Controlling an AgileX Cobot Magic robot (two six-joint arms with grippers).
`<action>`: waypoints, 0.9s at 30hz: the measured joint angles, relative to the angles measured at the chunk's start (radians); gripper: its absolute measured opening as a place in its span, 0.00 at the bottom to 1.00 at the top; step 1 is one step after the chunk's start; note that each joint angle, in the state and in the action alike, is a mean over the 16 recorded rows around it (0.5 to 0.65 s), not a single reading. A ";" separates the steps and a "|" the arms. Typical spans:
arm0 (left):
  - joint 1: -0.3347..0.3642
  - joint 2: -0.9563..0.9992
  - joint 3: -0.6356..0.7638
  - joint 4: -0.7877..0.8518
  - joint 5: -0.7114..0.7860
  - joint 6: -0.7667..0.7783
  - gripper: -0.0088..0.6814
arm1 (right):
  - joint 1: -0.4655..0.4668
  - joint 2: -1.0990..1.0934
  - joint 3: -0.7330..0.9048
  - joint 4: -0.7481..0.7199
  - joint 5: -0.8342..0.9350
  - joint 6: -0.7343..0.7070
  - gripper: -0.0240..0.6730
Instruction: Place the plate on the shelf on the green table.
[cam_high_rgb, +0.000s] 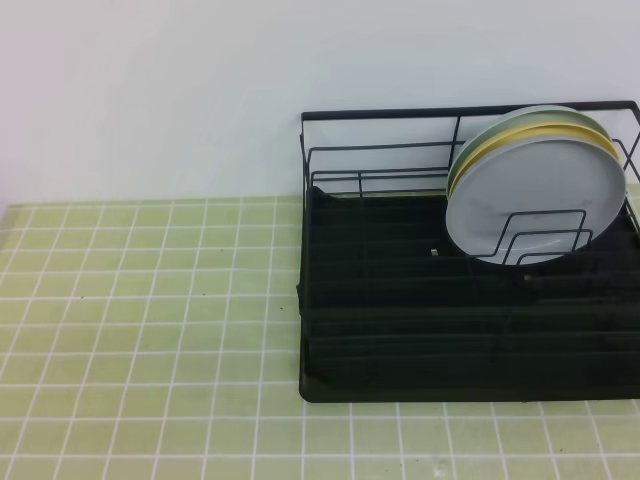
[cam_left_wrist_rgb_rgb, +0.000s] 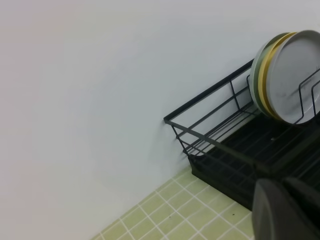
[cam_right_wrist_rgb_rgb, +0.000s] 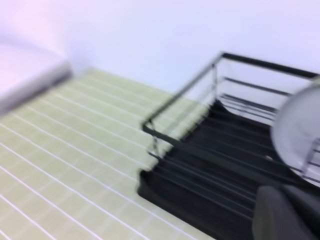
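The high view looks down on the shelf (cam_high_rgb: 465, 300) from its front. Both wrist views face it obliquely from its left, sharing that corner.

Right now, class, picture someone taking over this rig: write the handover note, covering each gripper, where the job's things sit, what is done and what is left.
Left gripper: shut, empty, low beside the rack.
Right gripper: shut, empty; view blurred.
Grey-blue plate: upright in the black wire dish rack, behind the wire dividers, frontmost of three, with the yellow plate and pale green plate stacked behind it.
Rack stands on the green tiled table, against the wall.
Done: plate is racked.
Left: nothing visible to place; arms only need parking.
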 joint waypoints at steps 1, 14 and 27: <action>0.000 0.000 0.000 0.000 0.000 0.000 0.01 | 0.000 0.000 0.000 0.013 -0.002 -0.003 0.05; 0.000 0.000 0.000 0.000 0.000 0.000 0.01 | 0.016 -0.021 0.065 0.068 -0.290 -0.143 0.05; 0.000 0.000 0.000 0.000 0.000 0.000 0.01 | 0.023 -0.163 0.319 0.125 -0.839 -0.277 0.05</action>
